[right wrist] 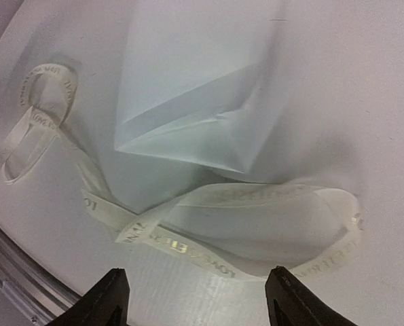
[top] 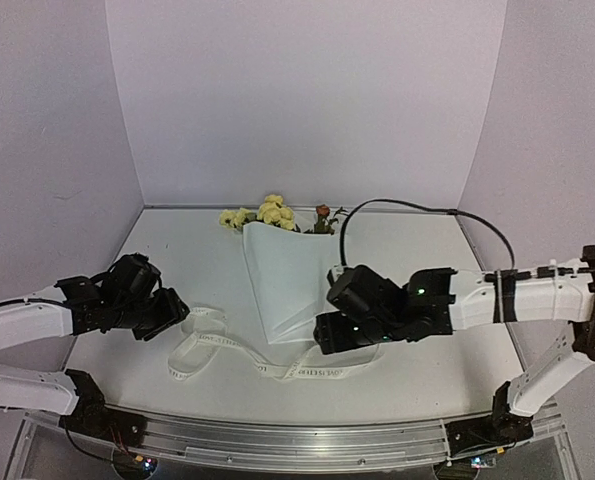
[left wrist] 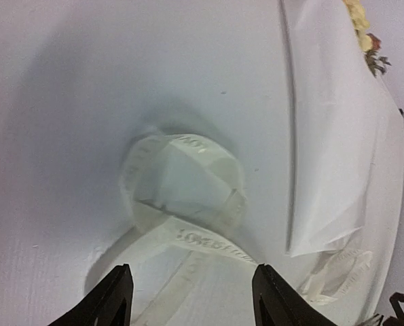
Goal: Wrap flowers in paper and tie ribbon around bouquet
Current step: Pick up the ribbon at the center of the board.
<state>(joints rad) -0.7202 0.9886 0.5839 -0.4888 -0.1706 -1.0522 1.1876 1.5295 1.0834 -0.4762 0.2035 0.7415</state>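
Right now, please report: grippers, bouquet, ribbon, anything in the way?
Left gripper open, empty; right gripper open, empty, above ribbon. Bouquet wrapped, lying flat. Ribbon loose by its narrow end, not tied. Nothing in the way seen.

The top camera sits above and behind my two bases, looking down and forward across the table (top: 177, 250) to the back wall (top: 307, 100), far enough off to take in both arms. My left wrist camera looks down past my left pincer (left wrist: 191, 295), close over a ribbon (left wrist: 188, 238) loop, with the paper cone (left wrist: 331, 149) at its right edge. My right wrist camera looks past my right pincer (right wrist: 198, 292), close over the cone's narrow end. All three views share ribbon and cone.
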